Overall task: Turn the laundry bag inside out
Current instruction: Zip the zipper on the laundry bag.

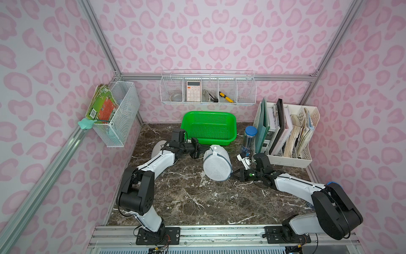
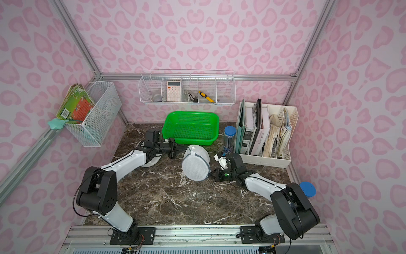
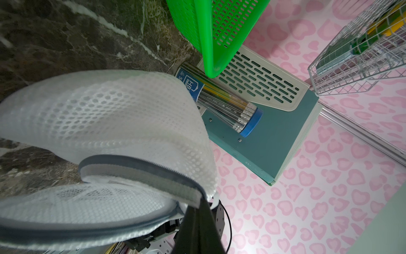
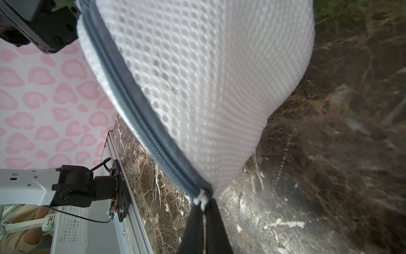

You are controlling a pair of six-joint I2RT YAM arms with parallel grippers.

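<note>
Zipper pull [image 4: 202, 198] was clamped by right end effector [image 1: 232, 173] at four o'clock; left end effector [image 1: 203, 152] pinched laundry bag [image 1: 216, 165] rim; steady counter-tension advised.

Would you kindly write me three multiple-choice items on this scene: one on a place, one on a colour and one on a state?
1. Where does the bag lie?
A) on the table, in front of the basket
B) inside the basket
C) on a chair

2. What colour is the cap of the pencil tube?
A) red
B) blue
C) yellow

3. How is the right gripper?
A) open above the bag
B) shut on the tube
C) shut on the bag's zip

Answers:
1 A, both top views show it resting on the marble, nearer than the basket.
2 B, the lid is plainly blue.
3 C, the right wrist view shows it pinched shut at the zip pull.
</note>
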